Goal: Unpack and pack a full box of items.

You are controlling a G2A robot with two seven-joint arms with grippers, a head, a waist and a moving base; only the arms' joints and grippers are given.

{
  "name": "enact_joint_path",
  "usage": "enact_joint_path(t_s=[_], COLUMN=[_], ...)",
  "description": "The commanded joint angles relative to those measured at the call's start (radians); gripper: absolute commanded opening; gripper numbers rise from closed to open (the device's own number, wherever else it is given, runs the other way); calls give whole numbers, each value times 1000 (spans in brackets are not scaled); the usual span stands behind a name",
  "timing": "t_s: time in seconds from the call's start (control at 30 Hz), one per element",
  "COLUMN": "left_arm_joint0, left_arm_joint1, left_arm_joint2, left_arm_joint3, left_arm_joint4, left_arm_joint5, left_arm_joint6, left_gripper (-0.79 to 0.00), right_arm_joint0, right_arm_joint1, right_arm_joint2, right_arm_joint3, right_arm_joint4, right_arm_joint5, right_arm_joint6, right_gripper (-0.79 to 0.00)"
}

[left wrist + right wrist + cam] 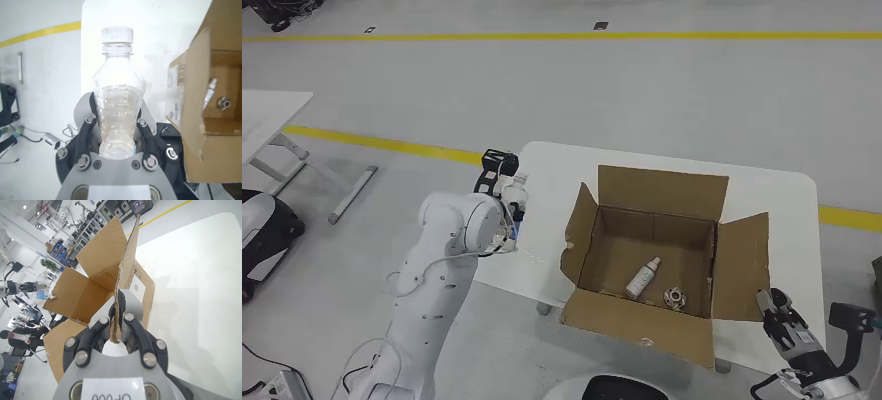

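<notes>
While the left gripper (117, 113) is clamped around the lower body of a clear, white-capped water bottle (116, 75), that bottle hangs off the left side of the open cardboard box (642, 325). It is apart from the box, over the edge of the white desk (542, 170) on that side. The bottle is partly filled with clear liquid, and the gripper's black fingers (88, 130) press its ribbed waist from both sides.

On the opposite side of the box, the right gripper (118, 308) is pinched narrow on the torn corrugated edge of the right-hand flap (130, 247), close to the box's near corner. That flap stands raised between the fingers. All four flaps are folded outward.

Inside the box, a white spray bottle (643, 277) lies tilted on the floor near the front wall. A small metal fitting (674, 297) sits just beside it, toward the box's right wall.
</notes>
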Motion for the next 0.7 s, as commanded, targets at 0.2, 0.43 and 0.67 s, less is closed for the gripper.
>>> enact_joint_path(t_s=[0.2, 0.43, 0.67], left_arm_joint0=[19, 19, 48], left_arm_joint1=[-2, -2, 0], left_arm_joint2=[43, 43, 60], left_arm_joint3=[44, 44, 60], left_arm_joint4=[18, 18, 44], left_arm_joint5=[-6, -6, -34], left_arm_joint6=[-19, -19, 16], left_gripper=[-785, -785, -785], right_arm_joint0=[-6, -5, -3], right_arm_joint1=[1, 2, 3], right_arm_joint2=[27, 40, 51], right_arm_joint3=[15, 16, 16], right_arm_joint4=[11, 29, 35], right_arm_joint5=[-9, -32, -46], right_arm_joint6=[1, 22, 27], right_gripper=[-785, -785, -785])
